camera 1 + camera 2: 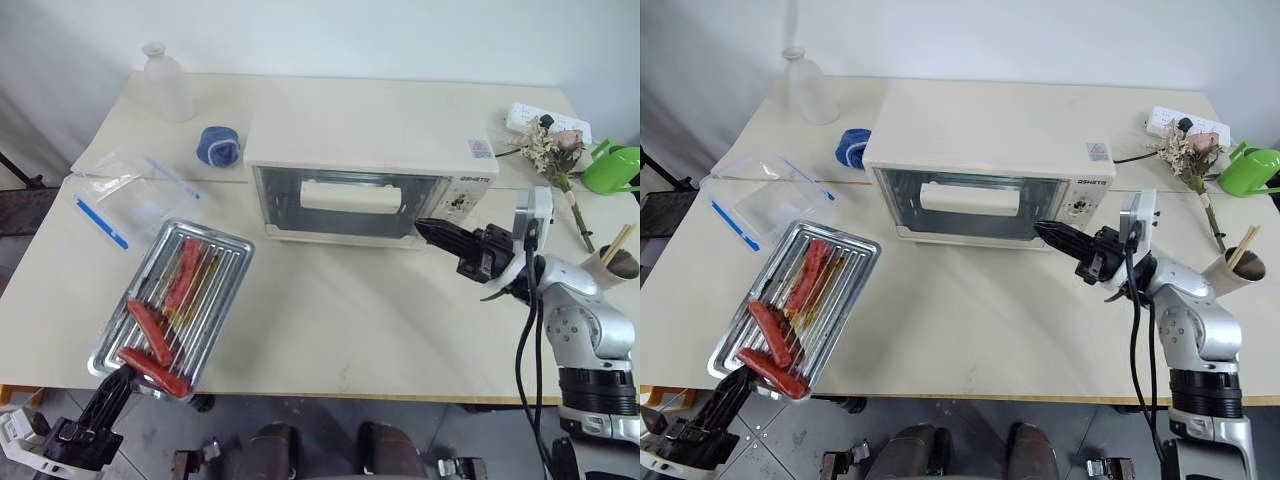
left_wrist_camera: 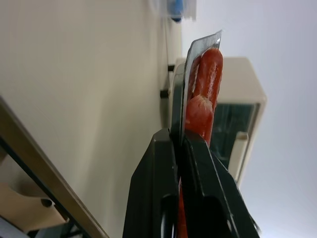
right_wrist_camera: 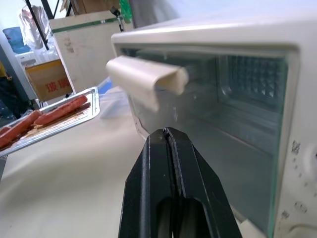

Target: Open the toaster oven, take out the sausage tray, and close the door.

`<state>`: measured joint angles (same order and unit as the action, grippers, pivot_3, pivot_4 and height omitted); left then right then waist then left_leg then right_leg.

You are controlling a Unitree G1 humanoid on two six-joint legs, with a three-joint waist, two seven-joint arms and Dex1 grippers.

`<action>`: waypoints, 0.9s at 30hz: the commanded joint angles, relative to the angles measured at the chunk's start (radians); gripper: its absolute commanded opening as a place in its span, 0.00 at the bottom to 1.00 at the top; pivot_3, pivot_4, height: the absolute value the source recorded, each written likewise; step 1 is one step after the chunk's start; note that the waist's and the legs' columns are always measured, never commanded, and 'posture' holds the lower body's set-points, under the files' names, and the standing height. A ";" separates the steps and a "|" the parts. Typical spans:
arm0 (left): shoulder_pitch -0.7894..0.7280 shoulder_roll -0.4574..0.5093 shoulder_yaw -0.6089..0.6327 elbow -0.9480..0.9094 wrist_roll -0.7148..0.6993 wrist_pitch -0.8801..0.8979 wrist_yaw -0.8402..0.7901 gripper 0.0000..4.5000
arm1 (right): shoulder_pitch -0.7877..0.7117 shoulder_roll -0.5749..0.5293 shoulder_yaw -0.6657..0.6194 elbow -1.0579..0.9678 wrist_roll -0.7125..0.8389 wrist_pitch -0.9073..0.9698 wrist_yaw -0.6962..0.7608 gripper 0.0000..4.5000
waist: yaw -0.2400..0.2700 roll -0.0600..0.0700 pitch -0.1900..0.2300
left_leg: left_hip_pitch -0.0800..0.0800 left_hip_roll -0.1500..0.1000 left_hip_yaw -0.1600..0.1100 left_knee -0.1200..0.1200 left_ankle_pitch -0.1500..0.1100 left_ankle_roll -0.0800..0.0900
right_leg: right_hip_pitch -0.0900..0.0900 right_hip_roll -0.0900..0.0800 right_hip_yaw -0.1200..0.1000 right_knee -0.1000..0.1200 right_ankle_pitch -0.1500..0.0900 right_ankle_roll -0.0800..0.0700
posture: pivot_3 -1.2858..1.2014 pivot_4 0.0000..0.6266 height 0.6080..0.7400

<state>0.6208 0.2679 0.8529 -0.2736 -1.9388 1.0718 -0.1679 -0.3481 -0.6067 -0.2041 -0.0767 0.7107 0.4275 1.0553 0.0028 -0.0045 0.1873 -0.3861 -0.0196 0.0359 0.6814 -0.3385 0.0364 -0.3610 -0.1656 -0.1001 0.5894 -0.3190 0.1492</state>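
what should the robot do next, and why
Probably lower the sausage tray flat onto the table and let go. The door looks shut already, the right gripper is closed just off its lower right corner, and the left gripper holds the tray's near edge at the table's front edge.

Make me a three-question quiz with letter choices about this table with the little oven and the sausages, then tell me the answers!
1. Where is the shallow silver metal sausage tray?
A. inside the oven
B. out on the table, at its near left edge
C. on the floor

2. What colour is the watering can?
A. green
B. red
C. blue

3. The cream-white toaster oven's glass-paned door is:
A. shut
B. hanging wide open
C. taken off

Answers:
1 B, the left gripper pinches its near rim over the cream table.
2 A, it sits green at the far right.
3 A, the glass stands flush; the shut right gripper points at it.
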 commanded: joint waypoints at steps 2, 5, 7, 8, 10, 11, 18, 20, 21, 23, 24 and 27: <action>0.005 0.094 -0.026 0.007 -0.033 0.038 -0.055 0.00 | 0.131 -0.068 -0.026 -0.121 -0.043 -0.054 0.046 0.04 | -0.001 0.001 0.000 | 0.000 0.000 0.000 0.000 0.000 0.000 | 0.000 0.000 0.000 0.000 0.000 0.000 | 0.52 0.24 1.00; -0.052 0.218 -0.112 0.030 -0.033 0.072 -0.041 0.00 | 0.292 -0.085 -0.096 -0.203 -0.086 -0.175 0.073 0.19 | 0.016 0.002 0.000 | 0.000 0.000 -0.002 -0.001 0.000 0.000 | 0.000 0.001 -0.001 -0.001 -0.001 -0.001 | 0.52 0.24 1.00; -0.099 0.275 -0.159 0.063 -0.033 0.093 -0.039 0.00 | 0.355 -0.076 -0.129 -0.220 -0.113 -0.258 0.079 0.35 | 0.018 0.008 0.000 | 0.001 0.000 0.000 -0.001 0.000 0.000 | 0.000 0.002 -0.001 0.001 0.000 -0.001 | 0.52 0.24 1.00; -0.123 0.307 -0.186 0.080 -0.033 0.105 -0.037 0.00 | 0.385 -0.068 -0.144 -0.226 -0.117 -0.293 0.085 0.42 | 0.018 0.008 0.000 | 0.001 -0.001 0.002 -0.001 0.000 0.000 | 0.000 0.004 -0.001 0.001 0.000 0.000 | 0.52 0.24 1.00; -0.187 0.380 -0.257 0.120 -0.033 0.135 -0.026 0.00 | 0.446 -0.057 -0.183 -0.244 -0.089 -0.318 0.096 0.58 | 0.018 0.009 0.000 | 0.003 -0.002 0.004 0.000 0.000 0.000 | 0.001 0.005 -0.001 0.001 0.000 0.000 | 0.52 0.24 1.00; -0.228 0.411 -0.291 0.143 -0.033 0.147 -0.023 0.00 | 0.479 -0.068 -0.197 -0.257 -0.081 -0.305 0.098 0.67 | 0.017 0.009 0.000 | 0.005 -0.002 0.004 0.000 0.000 -0.001 | 0.002 0.005 -0.001 0.001 0.000 0.000 | 0.52 0.24 1.00; -0.513 0.514 -0.503 0.312 -0.033 0.191 0.032 0.00 | 0.642 -0.082 -0.259 -0.363 -0.042 -0.265 0.073 1.00 | 0.017 0.011 0.000 | 0.010 0.000 0.004 -0.003 0.000 -0.003 | 0.004 0.005 0.002 0.005 0.000 0.000 | 0.52 0.24 1.00; -0.591 0.534 -0.564 0.348 -0.025 0.204 0.042 0.00 | 0.678 -0.073 -0.268 -0.385 -0.046 -0.273 0.061 1.00 | 0.016 0.011 0.000 | 0.011 -0.001 0.005 -0.004 0.001 -0.002 | 0.004 0.007 0.002 0.008 0.000 0.000 | 0.52 0.24 1.00; -0.639 0.536 -0.596 0.374 -0.022 0.212 0.048 0.00 | 0.698 -0.064 -0.272 -0.401 -0.049 -0.278 0.051 1.00 | 0.016 0.011 0.000 | 0.011 -0.001 0.004 -0.004 0.002 0.000 | 0.003 0.007 0.002 0.009 0.000 0.000 | 0.52 0.24 1.00; -0.736 0.532 -0.655 0.424 0.001 0.235 0.049 0.00 | 0.739 -0.046 -0.281 -0.438 -0.053 -0.283 0.026 1.00 | 0.019 0.011 0.000 | 0.012 -0.001 0.004 -0.005 0.002 0.000 | 0.003 0.007 0.002 0.009 0.000 0.000 | 0.52 0.24 1.00; -0.784 0.529 -0.682 0.448 0.017 0.248 0.047 0.00 | 0.758 -0.038 -0.286 -0.456 -0.053 -0.284 0.013 1.00 | 0.025 0.011 0.000 | 0.012 -0.001 0.004 -0.005 0.002 0.000 | 0.002 0.008 0.002 0.010 0.000 0.000 | 0.52 0.24 1.00; -0.967 0.501 -0.774 0.533 0.153 0.315 0.009 0.00 | 0.818 -0.017 -0.302 -0.507 -0.050 -0.282 -0.020 1.00 | 0.029 0.011 0.000 | 0.012 -0.001 0.004 -0.005 0.003 0.000 | 0.002 0.011 0.002 0.011 0.000 0.000 | 0.52 0.24 1.00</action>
<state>-0.3018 0.7778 0.1083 0.2441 -1.8319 1.3486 -0.1194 0.4492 -0.6314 -0.4780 -0.5364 0.6477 0.1559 1.0529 0.0320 0.0067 0.1874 -0.3744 -0.0211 0.0406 0.6765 -0.3356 0.0367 -0.3578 -0.1548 -0.0978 0.6002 -0.3190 0.1493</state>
